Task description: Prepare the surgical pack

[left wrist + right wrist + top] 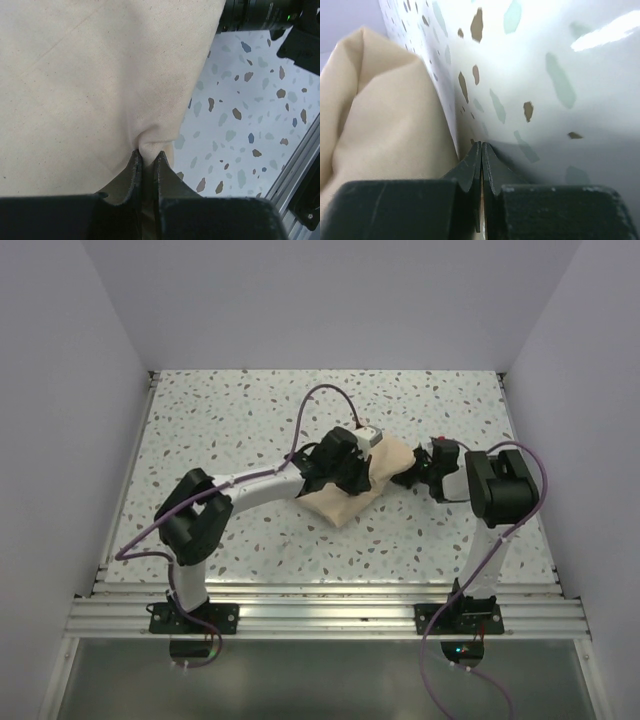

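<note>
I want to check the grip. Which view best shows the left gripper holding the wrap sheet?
Left wrist: the left gripper pinches a fold of wrap sheet close up. Top external shows it small, from above; right wrist misses that grip.

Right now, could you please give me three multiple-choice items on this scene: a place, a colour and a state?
1. Where does the broad tan-beige cloth wrap sheet lie?
A. On the white speckled table, between the left gripper and the right gripper.
B. On the aluminium rail.
C. Against the far wall.
2. What colour is the thin cable looping above the left arm?
A. Green.
B. Purple.
C. Yellow.
3. How is the left gripper?
A. Wide open.
B. Shut on a fold of the wrap sheet.
C. Out of view.
Answers: 1 A, the top view shows it bunched mid-table between them; 2 B, its arc reads purple; 3 B, the left wrist view shows its jaws pinching a pucker.
</note>
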Controlling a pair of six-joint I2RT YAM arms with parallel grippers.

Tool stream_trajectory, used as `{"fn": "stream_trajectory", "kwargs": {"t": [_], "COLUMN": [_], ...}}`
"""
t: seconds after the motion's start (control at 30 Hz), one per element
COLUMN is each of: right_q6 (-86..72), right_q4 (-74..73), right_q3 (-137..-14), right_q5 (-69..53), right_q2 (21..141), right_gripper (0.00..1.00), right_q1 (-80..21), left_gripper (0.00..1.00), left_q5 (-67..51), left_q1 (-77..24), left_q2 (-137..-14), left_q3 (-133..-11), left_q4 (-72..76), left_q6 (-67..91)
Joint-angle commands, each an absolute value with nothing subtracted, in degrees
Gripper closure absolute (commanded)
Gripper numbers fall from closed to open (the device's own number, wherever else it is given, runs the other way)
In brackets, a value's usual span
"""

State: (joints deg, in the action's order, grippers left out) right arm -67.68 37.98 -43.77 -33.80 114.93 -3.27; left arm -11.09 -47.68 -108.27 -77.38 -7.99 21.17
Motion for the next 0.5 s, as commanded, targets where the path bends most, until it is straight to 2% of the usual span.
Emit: {"fn": "stream_trajectory", "kwargs": {"t": [0.0,0.2,0.47], "right_q6": [-65.13,-60.83,-54.76], "right_q4": [39.56,33.06,23.65], "right_q3": [-46.4,-48.25,-52.82], "right_q5": [-32.96,-32.17,-32.78], "right_q2": [115.58,113.39,109.87], "right_gripper": [1.0,1.0,1.0], "right_q1": [-1.5,4.82,10.02], "left_gripper": [1.0,1.0,1.0], "left_q5": [-15.91,-12.84,1.21], "left_q1": [-50.89,-53.17,-60.2], "left_q2": [-106.17,-108.37,-110.82], "left_q3": [-73.75,-70.93,-72.15], "left_q4": [-4.22,-3.0,-6.41], "left_q6": [18.73,16.97,10.55]}}
